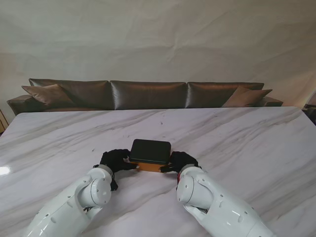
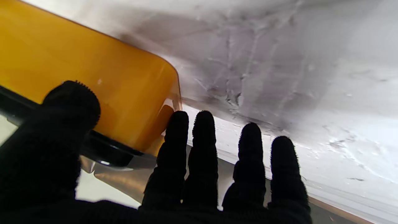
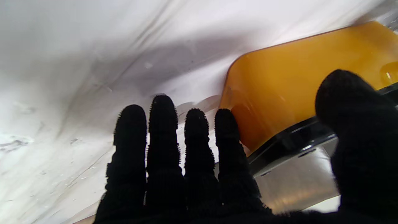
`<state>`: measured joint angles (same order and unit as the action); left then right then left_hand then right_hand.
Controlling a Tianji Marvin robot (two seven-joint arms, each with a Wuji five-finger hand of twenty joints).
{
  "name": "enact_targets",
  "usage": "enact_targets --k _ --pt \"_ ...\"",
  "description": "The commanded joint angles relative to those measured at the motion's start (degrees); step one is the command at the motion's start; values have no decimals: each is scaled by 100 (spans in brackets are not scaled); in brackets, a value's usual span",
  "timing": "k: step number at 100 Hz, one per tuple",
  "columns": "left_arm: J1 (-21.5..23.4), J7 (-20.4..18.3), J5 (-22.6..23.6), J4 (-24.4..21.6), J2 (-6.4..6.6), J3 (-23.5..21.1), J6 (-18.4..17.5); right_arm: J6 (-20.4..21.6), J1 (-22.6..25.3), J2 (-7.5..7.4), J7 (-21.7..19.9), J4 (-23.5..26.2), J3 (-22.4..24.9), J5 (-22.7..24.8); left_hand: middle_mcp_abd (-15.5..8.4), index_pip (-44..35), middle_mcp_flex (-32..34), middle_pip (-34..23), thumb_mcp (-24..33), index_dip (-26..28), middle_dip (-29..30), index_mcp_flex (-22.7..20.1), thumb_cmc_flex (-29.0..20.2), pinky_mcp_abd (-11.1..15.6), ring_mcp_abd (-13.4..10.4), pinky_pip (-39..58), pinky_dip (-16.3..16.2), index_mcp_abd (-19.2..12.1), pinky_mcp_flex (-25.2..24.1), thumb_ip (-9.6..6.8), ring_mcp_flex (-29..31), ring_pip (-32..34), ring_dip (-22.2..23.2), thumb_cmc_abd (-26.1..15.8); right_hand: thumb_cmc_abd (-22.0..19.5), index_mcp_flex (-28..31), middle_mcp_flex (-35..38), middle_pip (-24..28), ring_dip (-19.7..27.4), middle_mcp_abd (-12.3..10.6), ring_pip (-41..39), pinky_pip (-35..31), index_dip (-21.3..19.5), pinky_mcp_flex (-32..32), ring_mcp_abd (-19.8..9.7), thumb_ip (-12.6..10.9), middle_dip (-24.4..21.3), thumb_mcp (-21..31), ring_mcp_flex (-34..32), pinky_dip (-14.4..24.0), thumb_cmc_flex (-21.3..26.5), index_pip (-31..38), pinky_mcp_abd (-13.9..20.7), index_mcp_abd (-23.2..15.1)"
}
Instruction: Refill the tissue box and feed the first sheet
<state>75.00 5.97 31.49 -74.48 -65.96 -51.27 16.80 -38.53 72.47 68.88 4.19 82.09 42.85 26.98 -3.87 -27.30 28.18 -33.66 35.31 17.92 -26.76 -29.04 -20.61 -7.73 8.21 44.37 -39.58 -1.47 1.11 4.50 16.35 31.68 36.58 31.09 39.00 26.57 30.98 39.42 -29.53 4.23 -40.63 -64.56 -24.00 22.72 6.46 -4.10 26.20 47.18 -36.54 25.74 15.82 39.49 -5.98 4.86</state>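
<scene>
The tissue box (image 1: 148,167) has an orange body under a dark lid (image 1: 150,150) and stands on the marble table (image 1: 237,138), near me at the middle. My left hand (image 1: 114,160) is at its left end and my right hand (image 1: 181,161) at its right end, both in black gloves. In the left wrist view the orange wall (image 2: 93,77) and dark lid rim (image 2: 115,152) lie between thumb (image 2: 62,124) and straight, spread fingers (image 2: 202,146). The right wrist view shows the same: box (image 3: 295,81), lid rim (image 3: 292,143), fingers (image 3: 161,140). Neither hand visibly clamps the box.
A dark brown sofa (image 1: 148,94) with cushions runs along the table's far edge, under a pale draped backdrop. White marble spreads out to the left, right and far side of the box. No tissues show in any view.
</scene>
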Motion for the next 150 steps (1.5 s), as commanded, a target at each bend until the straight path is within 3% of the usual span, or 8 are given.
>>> enact_targets --k 1,24,31,41,64,80,109,150 --pt "2 -41 -26 52 -77 26 -79 -7 53 67 -34 -23 -29 -14 -297 -130 335 25 185 52 12 -261 -75 162 20 2409 -141 -457 51 117 340 192 89 113 157 72 199 136 167 52 236 -199 44 32 113 125 119 -194 -160 42 208 101 181 -176" --pt "-12 183 -80 81 -139 53 -248 41 132 170 281 86 59 -55 -432 -864 1275 -201 242 406 -179 -1008 -232 197 -60 2642 -174 -865 308 49 715 426 187 -96 -195 296 464 204 98 1 100 -377 -4 170 107 130 165 -332 -375 140 694 272 162 -277" --pt "12 214 -110 28 -148 25 -299 62 176 197 379 145 101 -68 -418 -1026 1435 -267 260 481 -229 -1149 -283 206 -67 2708 -175 -905 406 26 818 503 215 -183 152 403 597 195 87 -21 80 -442 -13 232 104 668 209 813 -482 181 511 346 146 -321" --pt "64 257 -117 -75 -151 -38 -361 80 240 207 457 268 153 -55 -374 -1356 1666 -398 108 575 -344 -1315 -420 221 -82 2782 -159 -985 524 97 940 613 255 -286 426 616 847 225 68 -83 27 -579 -50 343 102 905 239 1591 -659 244 285 447 116 -432" --pt "286 447 -271 -435 -191 -323 -500 112 437 184 540 655 300 17 -201 -2387 2254 -737 -510 552 -590 -1779 -868 196 -76 2943 -168 -1265 813 123 1276 905 376 -510 174 1807 2212 178 -98 -357 -322 -1173 -171 939 111 881 387 1484 -1624 466 230 677 8 -945" --pt "405 516 -287 -657 -194 -479 -520 100 544 163 547 871 352 70 -85 -2858 2611 -1035 -559 831 -778 -2110 -844 183 -25 3072 -196 -1296 1037 59 1509 1197 535 -698 368 2443 3096 157 -306 -399 -663 -1575 626 1336 153 1385 646 1287 -2236 532 357 1352 -31 -1285" --pt "555 636 -301 -877 -217 -638 -360 -98 658 177 635 1087 457 133 65 -3617 3309 -1635 -250 1690 -1281 -2808 -525 65 221 3337 -265 -1130 1444 -106 1970 1732 893 -1050 73 3399 4139 622 -568 -393 -1383 -2236 604 1939 238 1220 1061 1094 -3045 658 311 2102 -95 -1586" --pt "468 799 -694 -531 -328 -726 -258 -353 551 169 516 853 558 41 238 -3223 3346 -1422 -136 1922 -1231 -3041 -350 -68 393 3333 -267 -896 1426 -184 1941 1681 878 -1131 78 3696 4406 622 -573 -404 -1475 -2376 591 2085 252 1226 1166 1162 -3237 634 315 2146 -128 -1652"
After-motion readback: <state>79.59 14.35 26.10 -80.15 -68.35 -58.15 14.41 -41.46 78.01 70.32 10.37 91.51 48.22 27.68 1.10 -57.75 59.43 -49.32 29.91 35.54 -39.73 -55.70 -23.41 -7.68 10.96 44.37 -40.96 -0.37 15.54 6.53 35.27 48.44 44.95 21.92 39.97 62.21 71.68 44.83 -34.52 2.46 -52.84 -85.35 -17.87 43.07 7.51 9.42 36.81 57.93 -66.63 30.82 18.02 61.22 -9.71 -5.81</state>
